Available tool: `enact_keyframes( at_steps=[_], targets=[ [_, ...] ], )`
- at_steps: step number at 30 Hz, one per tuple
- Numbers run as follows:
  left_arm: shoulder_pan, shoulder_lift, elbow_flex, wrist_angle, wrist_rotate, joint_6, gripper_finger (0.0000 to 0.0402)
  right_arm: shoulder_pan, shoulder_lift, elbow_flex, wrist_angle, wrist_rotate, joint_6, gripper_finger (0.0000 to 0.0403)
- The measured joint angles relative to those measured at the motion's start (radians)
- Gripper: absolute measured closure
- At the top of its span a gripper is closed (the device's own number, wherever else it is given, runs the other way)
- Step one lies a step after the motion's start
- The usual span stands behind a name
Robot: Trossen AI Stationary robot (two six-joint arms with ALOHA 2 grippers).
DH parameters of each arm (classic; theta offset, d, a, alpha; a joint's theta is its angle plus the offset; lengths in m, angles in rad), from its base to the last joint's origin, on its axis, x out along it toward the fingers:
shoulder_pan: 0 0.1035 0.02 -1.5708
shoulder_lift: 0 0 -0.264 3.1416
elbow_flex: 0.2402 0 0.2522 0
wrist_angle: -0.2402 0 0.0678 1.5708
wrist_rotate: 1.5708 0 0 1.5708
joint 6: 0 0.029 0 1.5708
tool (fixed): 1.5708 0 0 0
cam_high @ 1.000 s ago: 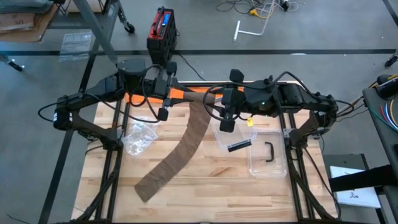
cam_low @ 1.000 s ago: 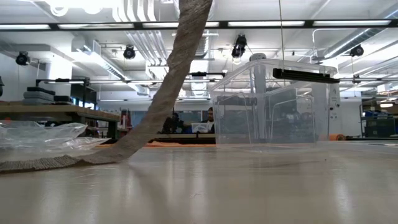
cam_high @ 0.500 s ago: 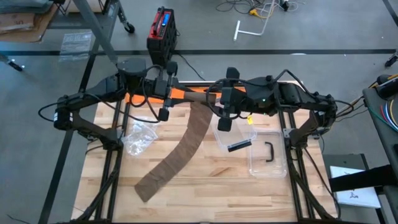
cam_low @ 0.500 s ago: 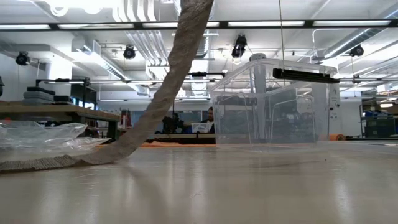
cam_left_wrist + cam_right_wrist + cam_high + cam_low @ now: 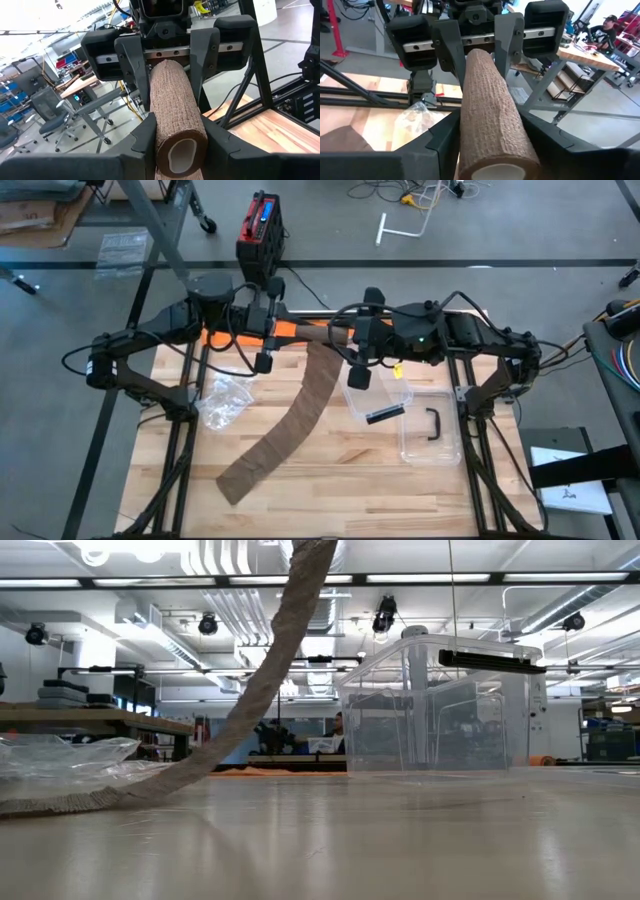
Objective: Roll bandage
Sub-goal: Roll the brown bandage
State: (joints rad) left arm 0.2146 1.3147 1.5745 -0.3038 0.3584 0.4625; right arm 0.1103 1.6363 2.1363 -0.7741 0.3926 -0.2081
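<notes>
A brown bandage roll (image 5: 316, 333) hangs level, high over the table's far edge, between my two grippers. My left gripper (image 5: 293, 331) is shut on one end of it and my right gripper (image 5: 338, 336) on the other, the two facing each other. In the wrist views the roll (image 5: 172, 105) (image 5: 487, 110) runs straight from one gripper to the other. Its loose strip (image 5: 300, 405) (image 5: 270, 660) hangs down from the roll, and the strip's free end (image 5: 240, 473) lies flat on the wooden table toward the near left. My left gripper pinches the roll's near end (image 5: 176, 131) between its two fingers (image 5: 145, 135), one on each side of the round wall. The fingers come in level and lie along the roll. The roll is lifted clear and level. My right gripper pinches the roll's other end (image 5: 485, 145) between its two fingers (image 5: 442, 140), one on each side. The fingers point nearly level, along the roll, toward the left gripper. The roll is clear of the table, with only the strip's free end resting there.
A clear plastic box (image 5: 428, 425) (image 5: 440, 705) holding dark items stands at the table's right. A crumpled clear bag (image 5: 225, 400) (image 5: 70, 755) lies at the left. An orange piece (image 5: 283, 330) sits at the far edge. A red device (image 5: 260, 230) stands on the floor beyond.
My right gripper's wrist has shifted slightly toward the left arm. The hanging strip has swung a little and sags more, meeting the table a bit farther along toward its free end. The roll stays level between both grippers.
</notes>
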Motion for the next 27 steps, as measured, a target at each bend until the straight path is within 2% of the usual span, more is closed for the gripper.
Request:
enact_keyframes(
  at_steps=[5, 10, 15, 21, 27],
  targets=[
    [0.0, 0.001, 0.0, 0.0, 0.002, 0.0, 0.0289, 0.0, 0.003, -0.003, 0.006, 0.001, 0.0, 0.026],
    [0.0, 0.0, 0.0, -0.002, 0.003, 0.0, 0.0294, 0.0, 0.002, -0.006, 0.02, -0.001, -0.001, 0.028],
    [0.0, -0.001, 0.0, -0.002, 0.001, 0.0, 0.0299, 0.0, 0.002, -0.006, 0.021, -0.002, 0.002, 0.0246],
    [0.0, -0.001, 0.0, -0.004, 0.0, -0.002, 0.0292, -0.001, 0.002, -0.006, 0.053, -0.058, 0.007, 0.0197],
    [0.0, -0.001, 0.0, 0.0, 0.0, -0.004, 0.0301, -0.002, 0.002, -0.006, 0.055, -0.052, 0.007, 0.0204]
  ],
)
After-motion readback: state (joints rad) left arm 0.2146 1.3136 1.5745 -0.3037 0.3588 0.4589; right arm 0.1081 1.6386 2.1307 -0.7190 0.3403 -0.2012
